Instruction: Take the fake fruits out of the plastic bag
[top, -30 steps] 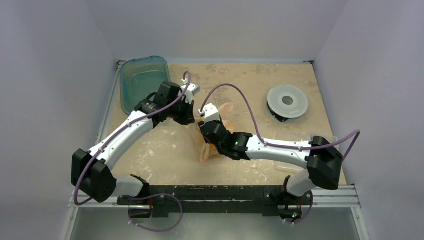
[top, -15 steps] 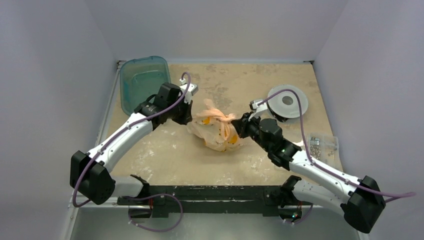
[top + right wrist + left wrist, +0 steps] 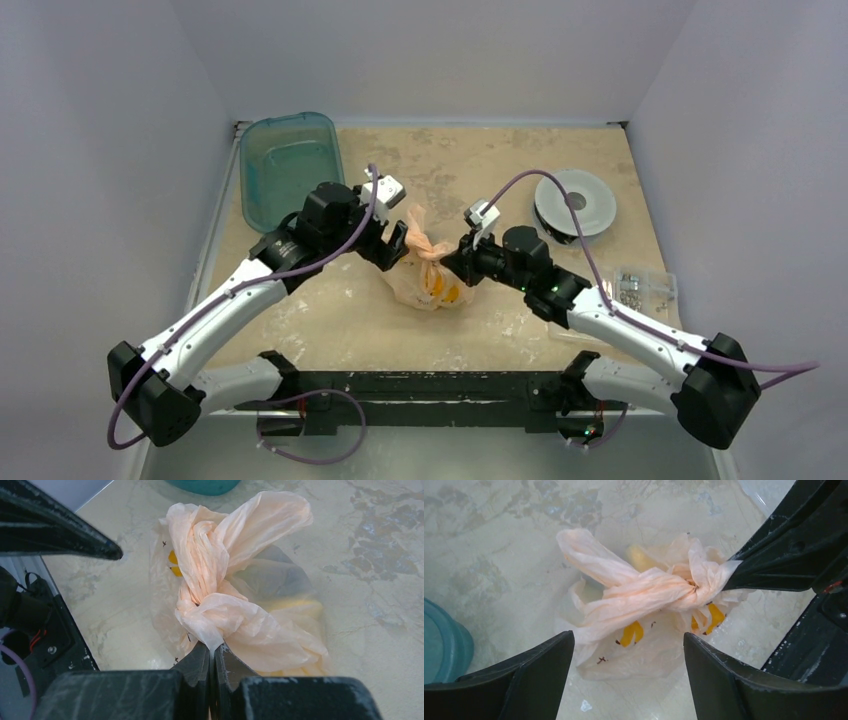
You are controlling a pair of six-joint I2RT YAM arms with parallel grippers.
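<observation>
Untying the bag (image 3: 432, 283) at the centre of the worktop (image 3: 340, 320)
The right pincer (image 3: 214, 650) pinches one knotted handle (image 3: 222, 617); the left pincer (image 3: 628, 639), wide, should clamp the free handle (image 3: 591, 560) and pull opposite, gently.

I've got L arm reaching fwd-right, left gripper (image 3: 628, 639) w/ jaws wide apart. R arm stretched fwd-left, right gripper (image 3: 214, 652) pinched tight on plastic bag (image 3: 235, 620) knot.

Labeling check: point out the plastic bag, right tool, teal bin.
plastic bag (image 3: 205, 580): right wrist view, twisted knot of handles.
right tool (image 3: 214, 655): right wrist view, between fingertips pinching bag.
teal bin (image 3: 288, 165): top view, bare floor.
</observation>
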